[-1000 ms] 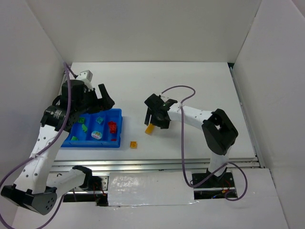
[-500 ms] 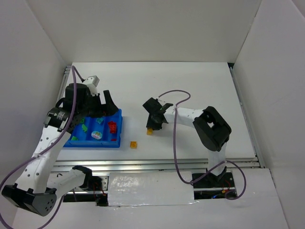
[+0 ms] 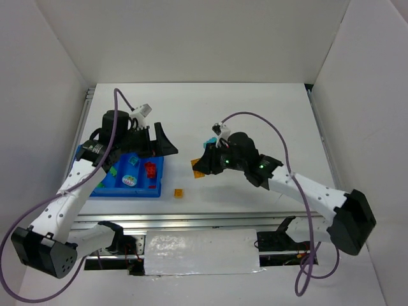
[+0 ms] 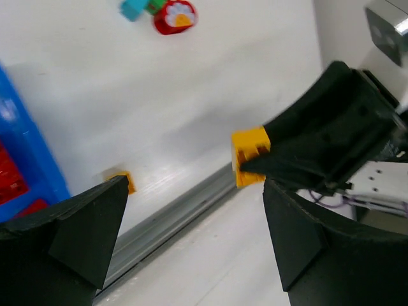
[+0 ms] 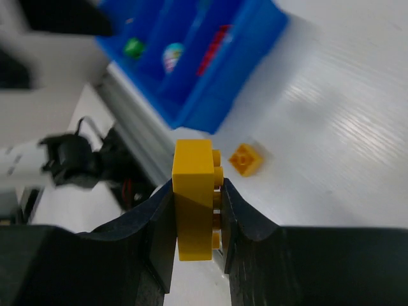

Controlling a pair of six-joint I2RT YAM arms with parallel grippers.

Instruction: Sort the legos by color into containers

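Nearest the table's front edge, a small orange brick [image 3: 179,192] lay loose just right of the blue tray [image 3: 127,193]. Beyond it, the right gripper [image 3: 201,167] pinched a yellow brick [image 5: 193,203], long axis across the fingers and seemingly off the table, with the tray to its left and the arm stretched low across the middle. Farther back, the left gripper [image 3: 164,141] hung by the tray's far right corner, jaws spread and empty.

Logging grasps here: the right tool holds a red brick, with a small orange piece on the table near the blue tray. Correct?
Not quite: the brick in the right tool is yellow, not red, as the right wrist view shows. The small orange piece does lie on the table near the blue tray.
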